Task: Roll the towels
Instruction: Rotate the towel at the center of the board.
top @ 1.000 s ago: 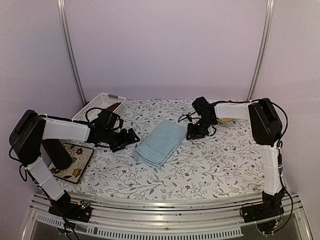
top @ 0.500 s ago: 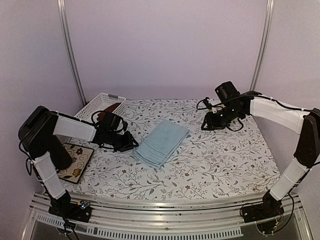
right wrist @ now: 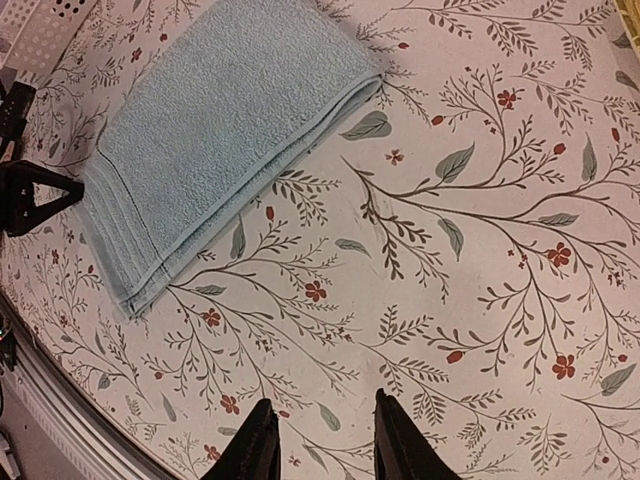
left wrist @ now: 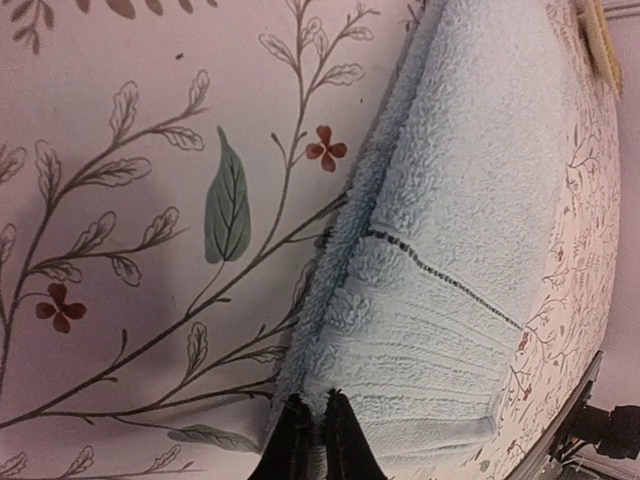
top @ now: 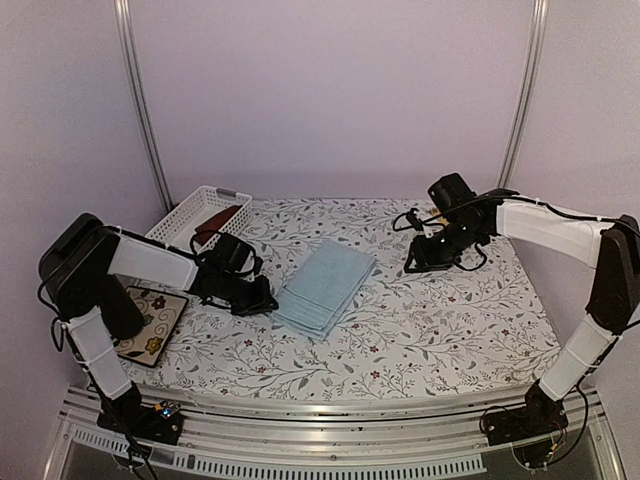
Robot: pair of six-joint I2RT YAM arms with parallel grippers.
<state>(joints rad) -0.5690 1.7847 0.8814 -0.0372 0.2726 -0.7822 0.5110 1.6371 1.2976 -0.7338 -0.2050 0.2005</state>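
A folded light blue towel lies flat on the flowered tablecloth near the middle of the table. My left gripper is at its near left edge. In the left wrist view the fingers are shut on a fold of the light blue towel. My right gripper hovers to the towel's right, apart from it. Its fingers stand open over bare tablecloth, with the towel off to the upper left. A dark rust-red towel lies in the basket at the back left.
The white slotted basket stands at the back left corner. A flowered square plate lies at the left edge under the left arm. A yellow woven mat's corner shows beyond the towel. A metal rail runs along the front.
The left gripper has closed from wide open onto the blue towel's edge. The right arm has swung away from the towel's far corner towards the right side of the table.
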